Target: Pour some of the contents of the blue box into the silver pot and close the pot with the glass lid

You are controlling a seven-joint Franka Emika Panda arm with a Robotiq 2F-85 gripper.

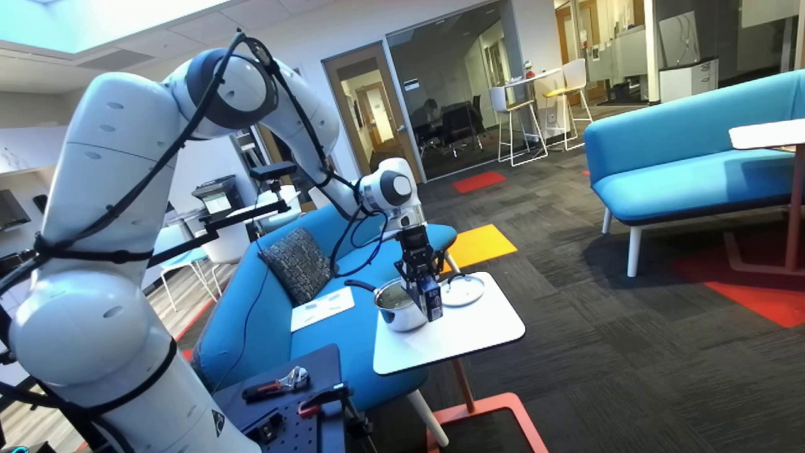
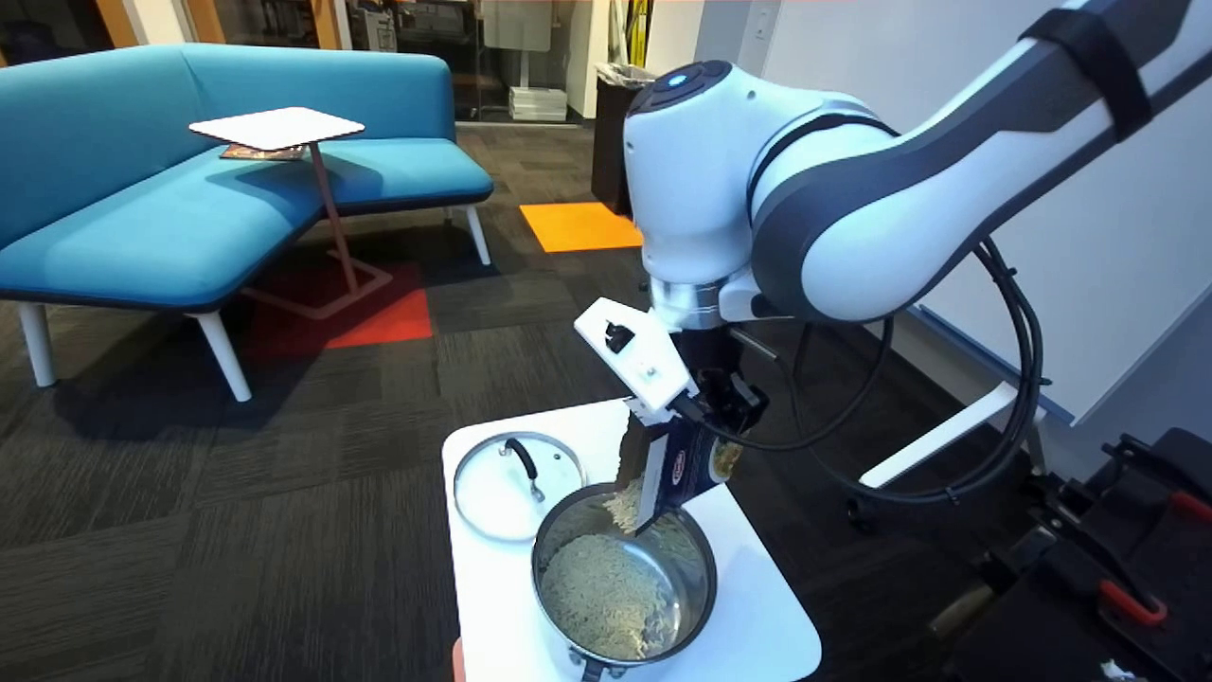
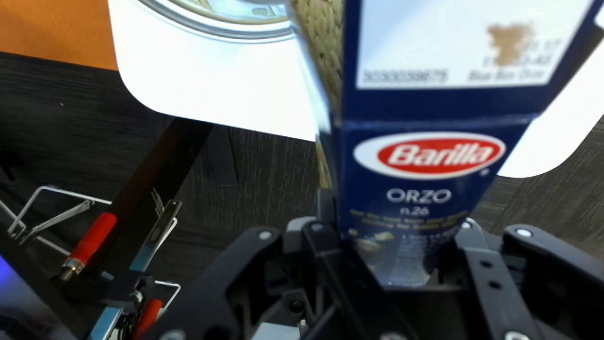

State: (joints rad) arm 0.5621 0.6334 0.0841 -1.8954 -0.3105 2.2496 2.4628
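The blue box, a dark blue orzo carton, is tilted with its torn-open end down over the silver pot. Pale grains show at the carton's mouth, and a bed of orzo covers much of the pot's floor. My gripper is shut on the carton's other end, one finger against each side. On the table beside the pot lies the glass lid, its black handle up; in the wrist view only part of the pot's rim shows at the top.
Pot and lid stand on a small white side table with rounded edges. A blue sofa sits close beside it. The pot's dark handle juts toward the sofa. Loose cables hang from the arm. A dark bench carries tools.
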